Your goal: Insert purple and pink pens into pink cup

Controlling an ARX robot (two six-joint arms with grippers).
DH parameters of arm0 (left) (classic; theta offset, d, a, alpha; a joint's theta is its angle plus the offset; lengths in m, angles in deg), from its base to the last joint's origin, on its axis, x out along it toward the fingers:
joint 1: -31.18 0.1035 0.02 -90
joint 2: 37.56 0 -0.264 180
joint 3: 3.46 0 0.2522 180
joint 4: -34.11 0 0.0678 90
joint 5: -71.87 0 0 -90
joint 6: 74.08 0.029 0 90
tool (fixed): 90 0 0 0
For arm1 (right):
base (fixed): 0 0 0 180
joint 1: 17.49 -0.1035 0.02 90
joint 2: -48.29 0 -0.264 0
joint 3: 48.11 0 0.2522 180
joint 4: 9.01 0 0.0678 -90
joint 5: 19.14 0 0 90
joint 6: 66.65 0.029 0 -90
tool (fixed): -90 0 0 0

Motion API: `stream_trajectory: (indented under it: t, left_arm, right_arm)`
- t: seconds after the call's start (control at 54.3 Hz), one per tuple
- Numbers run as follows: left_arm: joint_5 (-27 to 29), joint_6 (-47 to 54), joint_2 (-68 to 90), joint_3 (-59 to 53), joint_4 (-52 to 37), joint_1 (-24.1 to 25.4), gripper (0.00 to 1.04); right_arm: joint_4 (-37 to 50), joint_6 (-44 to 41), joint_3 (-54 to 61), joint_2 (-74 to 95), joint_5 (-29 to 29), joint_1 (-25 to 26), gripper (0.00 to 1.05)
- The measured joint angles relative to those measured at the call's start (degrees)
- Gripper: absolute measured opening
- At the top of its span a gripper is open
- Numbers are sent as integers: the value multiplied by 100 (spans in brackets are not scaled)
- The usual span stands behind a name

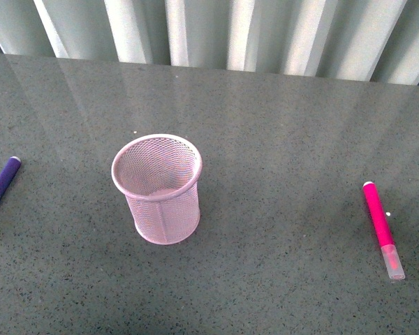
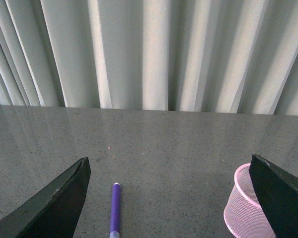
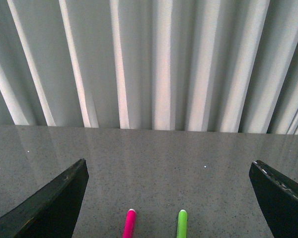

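Now, left gripper [image 2: 168, 158]: spread wide, nothing between its dark fingers [image 2: 54, 203]; hangs above the worktop [image 1: 286, 132].
Right gripper [image 3: 168, 162]: also spread wide, holding nothing, above the worktop.
Purple pen [image 2: 114, 208]: flat on the worktop ahead of the left gripper, inside the gap between its fingers, closer to one finger than the other, touching neither. Front view has it [image 1: 1, 187] at the far left, partly cut off.
Pink cup [image 2: 243, 208]: upright on the worktop, ahead of the left gripper on its right side, partly hidden behind one finger. Front view shows it [image 1: 164, 209] mouth up, between the two pens and well apart from both.
Pink pen [image 3: 130, 224]: flat on the worktop ahead of the right gripper, within its gap, untouched. Front view [image 1: 379, 220]: translucent cap toward the robot.
Green pen [image 3: 182, 224]: just beside the pink pen, roughly parallel, not touching.
Backdrop: pale pleated curtain [image 1: 195, 28] behind the worktop.
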Motion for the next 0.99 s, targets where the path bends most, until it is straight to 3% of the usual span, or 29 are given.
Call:
stream_trajectory:
  t: [0.995]
  left_arm:
    - [2,2,0,0,0,0,98]
  right_arm:
    - [0,0,0,0,0,0,98]
